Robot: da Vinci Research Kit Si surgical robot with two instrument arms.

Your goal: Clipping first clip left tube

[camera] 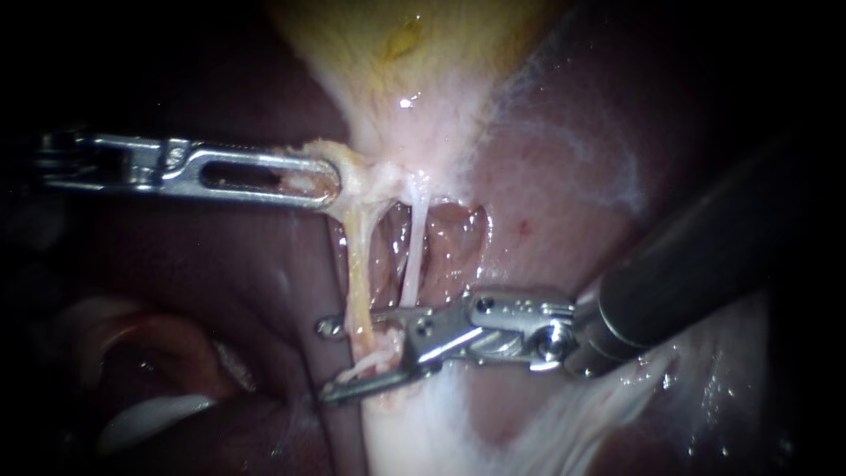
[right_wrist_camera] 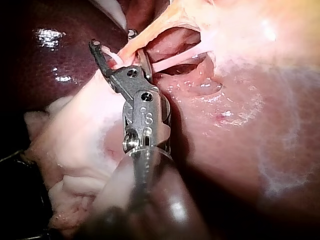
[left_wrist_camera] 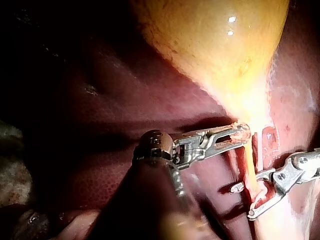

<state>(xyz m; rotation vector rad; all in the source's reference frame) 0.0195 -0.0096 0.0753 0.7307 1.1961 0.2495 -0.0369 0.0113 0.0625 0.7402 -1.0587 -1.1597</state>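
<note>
My right instrument [camera: 330,361] has its jaws open, one tip showing on either side of the left tube [camera: 357,264], with a clear gap between them. The tube runs down through that gap near its lower end, where pale shreds of tissue lie against the lower jaw. I cannot tell whether both jaws touch the tube. In the right wrist view the same jaws [right_wrist_camera: 112,42] stand spread around the yellowish left tube [right_wrist_camera: 150,35], with the paler right tube [right_wrist_camera: 175,60] just beside it, outside the jaws.

My left instrument [camera: 330,181] is clamped on the pale tissue at the narrow lower end of the gallbladder [camera: 397,44], its slotted jaws lying together on that tissue. The left wrist view shows that hold [left_wrist_camera: 242,134], with the left tube [left_wrist_camera: 248,165] hanging from just under the jaws down to my right instrument [left_wrist_camera: 243,202].

In the endoscope view the right tube [camera: 414,247], thin and whitish, runs beside the left tube, a small window of tissue between them. The dark red liver [camera: 564,176] lies all around and behind.
</note>
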